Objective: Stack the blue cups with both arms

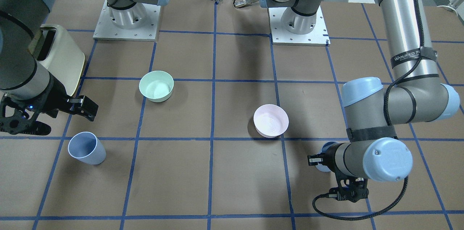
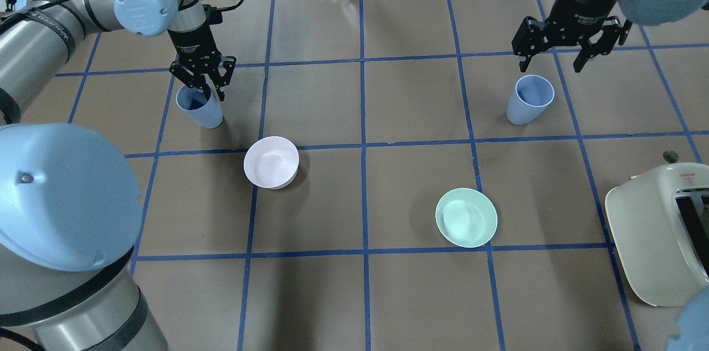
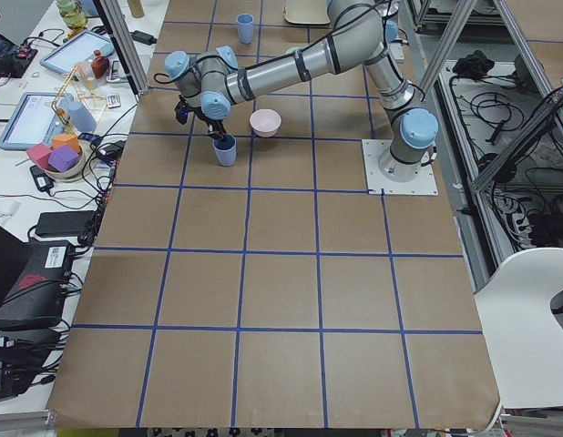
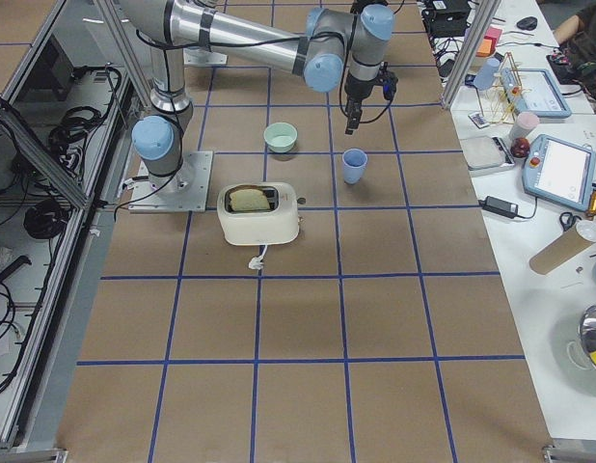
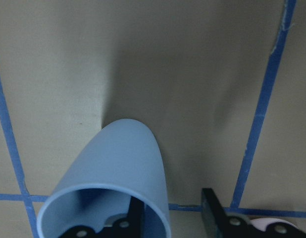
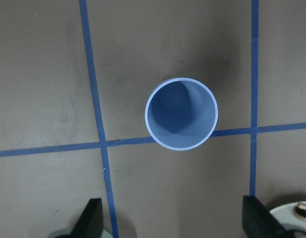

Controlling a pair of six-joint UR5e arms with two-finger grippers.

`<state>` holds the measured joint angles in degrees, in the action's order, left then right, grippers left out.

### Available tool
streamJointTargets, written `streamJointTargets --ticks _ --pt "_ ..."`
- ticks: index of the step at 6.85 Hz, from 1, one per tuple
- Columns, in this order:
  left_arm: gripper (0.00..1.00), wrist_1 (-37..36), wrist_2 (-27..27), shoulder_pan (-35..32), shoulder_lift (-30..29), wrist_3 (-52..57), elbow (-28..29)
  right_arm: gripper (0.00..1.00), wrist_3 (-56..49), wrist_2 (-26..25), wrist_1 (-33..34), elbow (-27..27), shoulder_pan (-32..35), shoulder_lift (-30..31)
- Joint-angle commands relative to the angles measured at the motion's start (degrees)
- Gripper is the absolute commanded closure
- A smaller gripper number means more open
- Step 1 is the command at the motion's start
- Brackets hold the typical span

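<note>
One blue cup (image 2: pixel 200 110) stands upright at the left, and also shows in the left wrist view (image 5: pixel 111 178). My left gripper (image 2: pixel 203 81) is open and straddles its rim: one finger is inside the cup and one is outside, with a gap on both sides of the wall. In the front view my left arm hides most of this cup (image 1: pixel 321 166). The other blue cup (image 2: pixel 530 99) stands upright at the right, and also shows in the right wrist view (image 6: pixel 181 113). My right gripper (image 2: pixel 559 57) is wide open and empty, above and just beyond it.
A pale pink bowl (image 2: pixel 271 161) sits near the left cup. A mint-green bowl (image 2: pixel 466 217) sits right of centre. A cream toaster (image 2: pixel 659 240) stands at the right edge near the robot. Blue tape lines grid the brown table.
</note>
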<state>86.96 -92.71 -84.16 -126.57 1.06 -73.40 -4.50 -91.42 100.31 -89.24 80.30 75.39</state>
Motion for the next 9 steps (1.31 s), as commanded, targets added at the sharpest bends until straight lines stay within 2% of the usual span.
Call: streamJointTargets --ticks 1,2,3,5,7,8,9 --pt "1.0 -0.7 0.8 -0.6 1.3 -1.4 0.8 0.0 -0.3 -0.4 13.4 -7.4 -2.1 -2.6" --pt "1.0 -0.7 1.0 -1.8 2.3 -2.8 1.4 0.0 -0.8 0.1 16.9 -8.3 -3.4 -4.1" --pt "1.0 -0.2 3.8 -3.5 3.7 -3.3 2.9 0.0 -0.8 0.1 18.0 -7.9 -3.7 -5.3" --pt "1.0 -0.5 6.0 -10.2 3.4 -14.7 4.1 0.0 -0.9 0.3 20.6 -10.2 -4.9 -6.9" --pt "1.0 -9.1 6.0 -16.5 1.7 -25.1 4.1 0.02 -1.5 0.3 21.0 -11.1 -4.9 -7.0" --pt "1.0 -11.9 5.6 -20.7 1.0 -31.2 4.1 0.37 -1.6 2.0 23.6 -11.3 -4.9 -7.2" --pt "1.0 -13.0 5.2 -24.2 0.5 -34.9 4.1 0.78 -4.3 3.2 23.5 -11.9 -4.9 -7.6"
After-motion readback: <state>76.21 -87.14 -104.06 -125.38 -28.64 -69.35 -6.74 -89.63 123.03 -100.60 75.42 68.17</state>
